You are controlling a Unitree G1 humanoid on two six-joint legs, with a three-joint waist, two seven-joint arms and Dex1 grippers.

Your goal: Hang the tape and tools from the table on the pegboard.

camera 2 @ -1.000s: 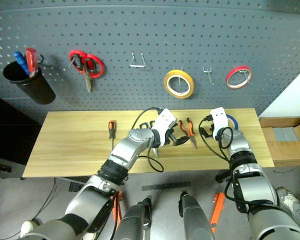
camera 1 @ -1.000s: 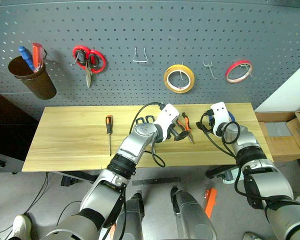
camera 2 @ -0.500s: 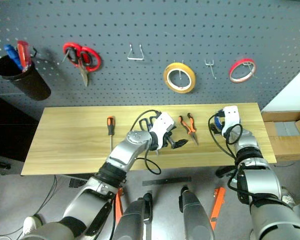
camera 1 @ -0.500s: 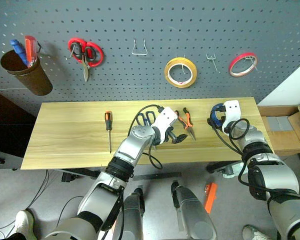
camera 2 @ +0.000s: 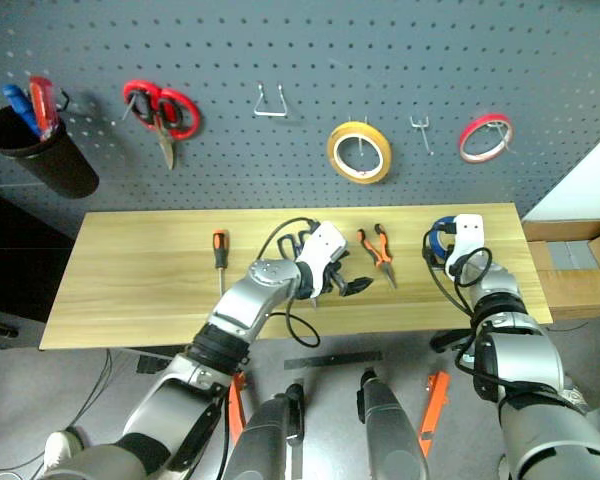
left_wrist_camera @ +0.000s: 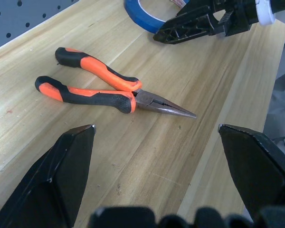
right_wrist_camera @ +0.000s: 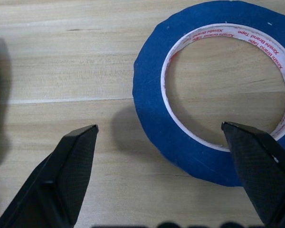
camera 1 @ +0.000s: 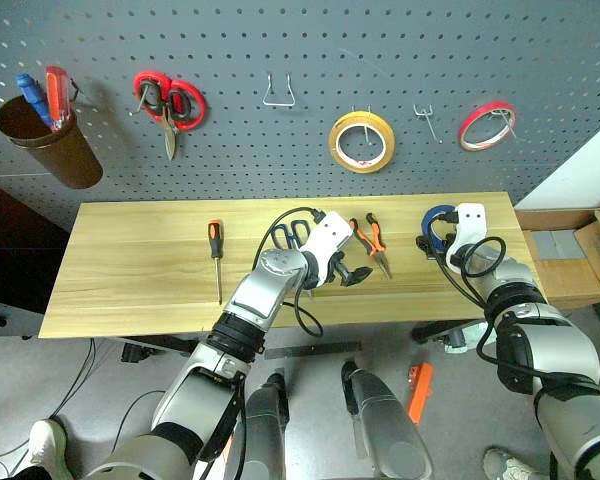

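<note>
Both pincers stand wide apart and hold nothing. Your right pincer (right_wrist_camera: 161,156) hovers low over the blue tape (right_wrist_camera: 156,128), which lies flat on the worktop (camera 1: 140,270) near its right end; one finger is over bare wood, the other over the ring's near side. Your left pincer (left_wrist_camera: 156,156) points at the orange-and-black pliers (left_wrist_camera: 99,88), lying closed near mid-worktop with the nose toward the front edge. The blue-handled scissors (camera 1: 292,234) sit just behind the left wrist, partly hidden by it and its cable. The screwdriver (camera 1: 217,258) lies well apart to the left. Risks as I read them: the tape is thin and flat, so if you shut straight down the fingers will likely skate over it or shove it toward the right end; better one finger inside the hole, one outside. The pliers offer only low rounded handles; a pinch at the nose would let them swing and slip on the lift. The two pincers work near each other, as the left wrist view shows the right one just beyond the pliers, so a reach across may knock them together. On the pegboard (camera 1: 280,150) the bare hooks (camera 1: 279,92) are small, and the yellow roll (camera 1: 360,141) and red roll (camera 1: 480,125) hang close to one; a tilted approach could dislodge them.
</note>
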